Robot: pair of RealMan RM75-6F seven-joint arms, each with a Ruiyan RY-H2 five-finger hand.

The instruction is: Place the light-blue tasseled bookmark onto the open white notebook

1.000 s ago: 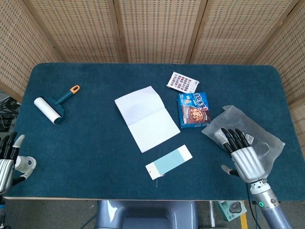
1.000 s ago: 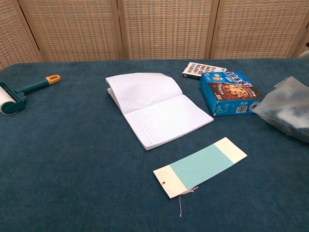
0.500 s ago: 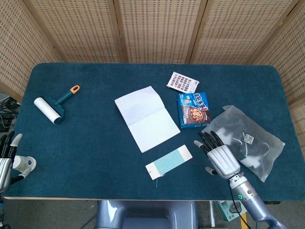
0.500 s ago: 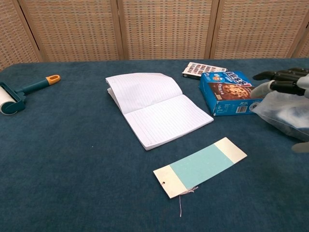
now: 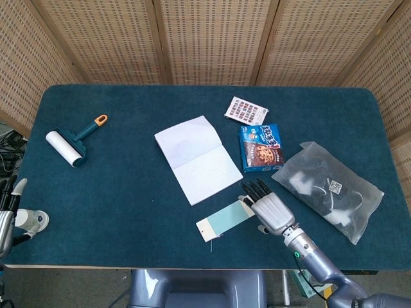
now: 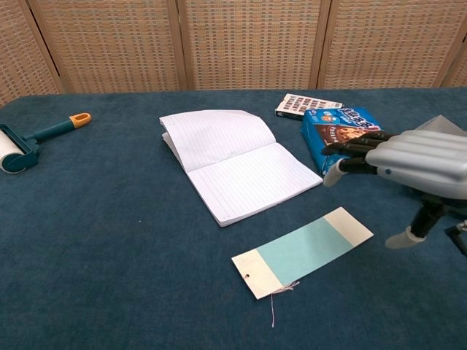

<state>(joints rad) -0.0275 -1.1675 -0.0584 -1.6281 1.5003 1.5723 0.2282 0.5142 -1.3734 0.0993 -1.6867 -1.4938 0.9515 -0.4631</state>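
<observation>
The light-blue bookmark [image 5: 226, 219] [image 6: 303, 249] lies flat on the blue cloth, near the front edge, its thin tassel [image 6: 276, 300] trailing toward me. The open white notebook [image 5: 198, 159] [image 6: 235, 162] lies just behind it, nearer the table's middle. My right hand [image 5: 270, 210] [image 6: 412, 162] hovers over the bookmark's right end, fingers stretched out and apart, holding nothing. In the chest view it floats above the cloth to the right of the bookmark. My left hand [image 5: 8, 215] hovers over the table's front left corner, fingers apart, empty.
A blue cookie box [image 5: 261, 147] [image 6: 343, 138] and a printed card [image 5: 246, 110] [image 6: 306, 105] sit right of the notebook. A frosted plastic bag [image 5: 329, 189] lies at the right. A lint roller [image 5: 73, 141] [image 6: 28, 141] lies at the far left.
My right hand has moved left from over the plastic bag to above the bookmark's right end. The left hand has slid slightly toward the edge. Bookmark and notebook have not moved.
</observation>
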